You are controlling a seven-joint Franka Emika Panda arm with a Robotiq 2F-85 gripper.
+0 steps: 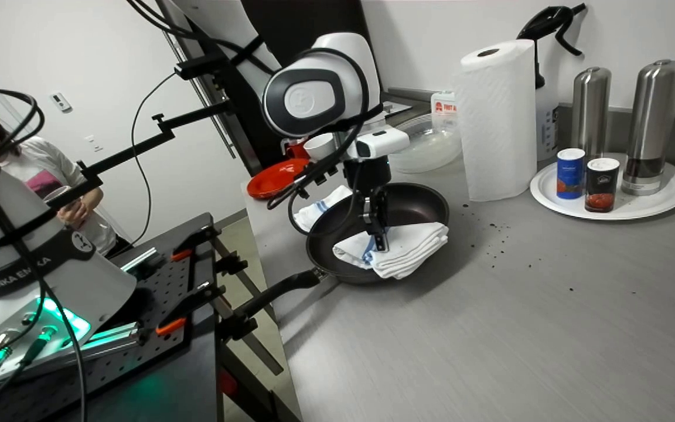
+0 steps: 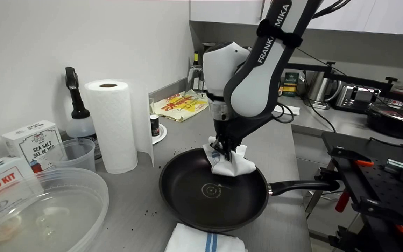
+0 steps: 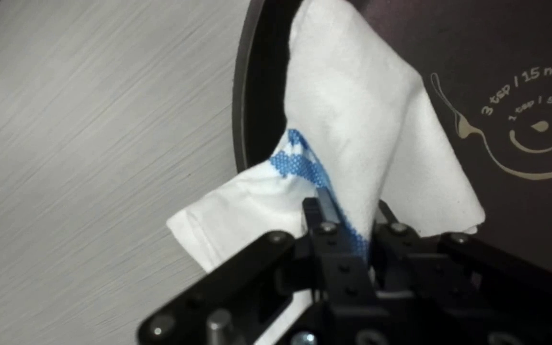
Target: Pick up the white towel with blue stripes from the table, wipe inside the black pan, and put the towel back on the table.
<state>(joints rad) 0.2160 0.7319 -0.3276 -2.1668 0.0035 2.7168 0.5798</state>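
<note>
A white towel with blue stripes (image 1: pixel 416 249) is pinched in my gripper (image 1: pixel 379 239). The towel also shows in an exterior view (image 2: pixel 234 168) and in the wrist view (image 3: pixel 348 81). The gripper (image 3: pixel 351 211) is shut on a bunched fold of it, with cloth spreading out on both sides. The towel lies at one side of the black pan (image 2: pixel 208 210), partly inside and partly over the rim. The pan (image 3: pixel 520 211) stands on the grey table (image 1: pixel 490 328). A second folded white towel with blue stripes (image 2: pixel 194 241) lies on the table beside the pan.
The pan's handle (image 2: pixel 303 185) reaches past the table edge. A paper towel roll (image 1: pixel 497 123), a clear tub (image 2: pixel 47 210) and a white plate (image 1: pixel 674 190) with shakers and mills stand near the wall. A red plate (image 1: pixel 279 177) lies behind the pan. Dark crumbs dot the table.
</note>
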